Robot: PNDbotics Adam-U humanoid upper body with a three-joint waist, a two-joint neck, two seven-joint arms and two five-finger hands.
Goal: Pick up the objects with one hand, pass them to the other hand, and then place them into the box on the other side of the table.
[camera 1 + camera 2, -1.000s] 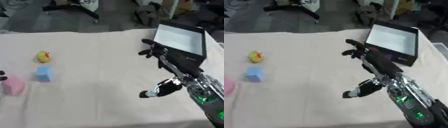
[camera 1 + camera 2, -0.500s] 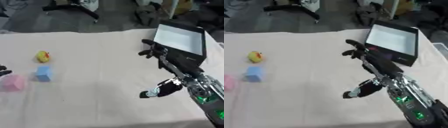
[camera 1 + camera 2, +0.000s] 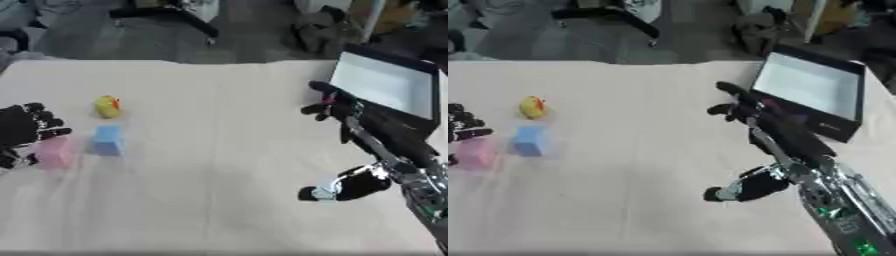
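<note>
Pink soft block point(image 3: 56, 152): lies at the surface's point(image 3: 210, 150) left edge, its long axis not discernible.
Left robot hand point(image 3: 24, 131): fingers spread, touching or overlapping the pink block's left side.
Pale blue cube point(image 3: 108, 139): just right of the pink block.
Yellow rounded toy point(image 3: 108, 106): behind the cube.
Right robot hand point(image 3: 337, 102): fingers relaxed, holding nothing, near the black box with white inside point(image 3: 385, 90).

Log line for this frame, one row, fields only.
phase: reaching | left robot hand: open, at pink block | right robot hand: open, idle near box | blue block, yellow toy: on table
</note>
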